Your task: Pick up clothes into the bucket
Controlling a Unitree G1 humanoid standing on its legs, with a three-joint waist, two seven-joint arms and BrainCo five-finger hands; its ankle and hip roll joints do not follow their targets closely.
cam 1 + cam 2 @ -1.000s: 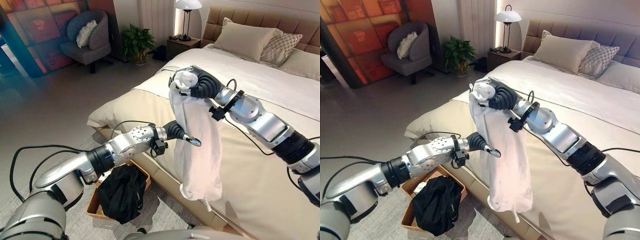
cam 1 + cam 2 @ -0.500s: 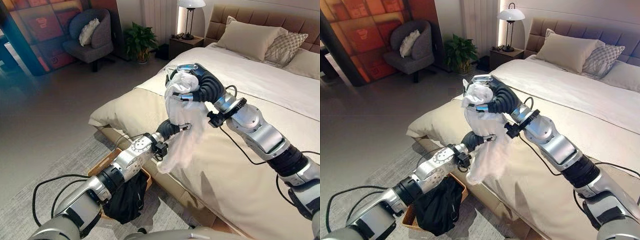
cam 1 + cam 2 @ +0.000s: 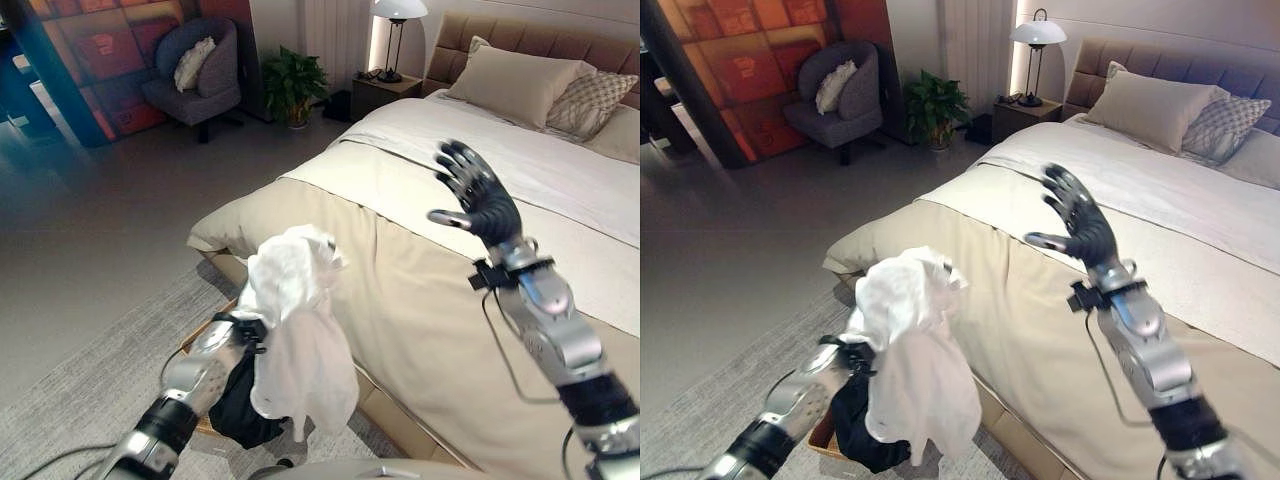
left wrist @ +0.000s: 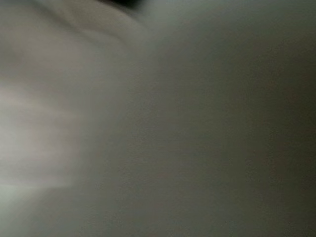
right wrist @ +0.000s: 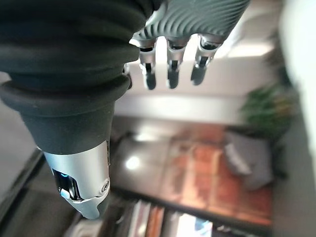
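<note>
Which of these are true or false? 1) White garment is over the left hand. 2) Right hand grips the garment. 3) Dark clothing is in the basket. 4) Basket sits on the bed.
1) The white garment is draped over the left hand: true.
2) False: the right hand is open above the bed, holding nothing.
3) Dark clothing is in the basket: true.
4) False: the basket is on the floor beside the bed.

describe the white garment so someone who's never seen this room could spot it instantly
Start at the big beige bed and drop to its near corner, where a wicker basket sits on the rug. The white garment hangs bunched over the left hand's end of the arm, above that basket. The black clothing in the basket is its only neighbour.
</note>
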